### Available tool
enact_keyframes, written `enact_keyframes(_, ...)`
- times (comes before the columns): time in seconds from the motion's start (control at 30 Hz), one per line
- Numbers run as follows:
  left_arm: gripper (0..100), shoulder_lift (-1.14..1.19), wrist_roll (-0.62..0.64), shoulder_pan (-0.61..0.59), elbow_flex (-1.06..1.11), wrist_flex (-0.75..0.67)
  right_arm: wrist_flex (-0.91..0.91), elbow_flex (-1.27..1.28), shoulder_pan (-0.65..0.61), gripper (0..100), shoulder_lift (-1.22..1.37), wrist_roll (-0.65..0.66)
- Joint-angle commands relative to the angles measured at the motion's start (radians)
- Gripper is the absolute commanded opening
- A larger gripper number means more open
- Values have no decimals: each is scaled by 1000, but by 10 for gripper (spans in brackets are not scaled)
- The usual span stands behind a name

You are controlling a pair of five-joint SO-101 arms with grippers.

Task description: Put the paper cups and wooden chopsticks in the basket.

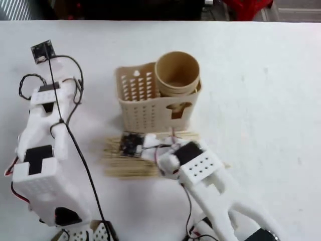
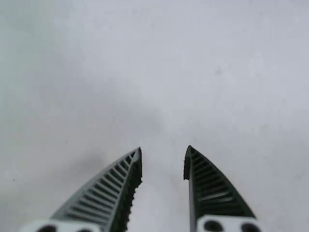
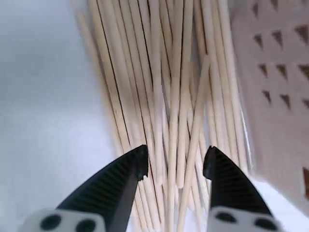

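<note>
Stacked tan paper cups point(image 1: 177, 73) stand upright in the right end of the cream perforated basket point(image 1: 143, 108). A bundle of wooden chopsticks point(image 1: 123, 163) lies flat on the table just in front of the basket. My right arm point(image 1: 200, 170) stretches over that bundle. In its wrist view the right gripper point(image 3: 175, 162) is open just above the chopsticks point(image 3: 169, 87), several sticks lying between its fingers, with the basket wall point(image 3: 280, 96) close alongside. My left arm point(image 1: 40, 150) stays at the table's left side. Its gripper point(image 2: 162, 159) is open over bare white table.
The white table point(image 1: 261, 90) stretches wide to the right of the basket and behind it. Cables run along the left arm and across the chopsticks near the right wrist. The left half of the basket holds nothing I can see.
</note>
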Motion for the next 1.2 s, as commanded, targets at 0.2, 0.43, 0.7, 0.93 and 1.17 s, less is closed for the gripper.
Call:
enact_keyframes(0.2,161,-7,-12,12,-41,6,-180,-163,-71,184,371,-29)
enact_keyframes(0.43,161,-7,-12,15,-41,6,-206,-253,-53,140,535,-31)
enact_keyframes(0.7,159,-7,-60,25,-41,5,-200,-276,-18,48,533,-86)
enact_keyframes(0.93,159,-7,-63,25,-41,5,-176,-278,-16,19,522,-92)
enact_keyframes(1.17,159,-7,-64,25,-41,3,-53,-270,39,15,344,-91)
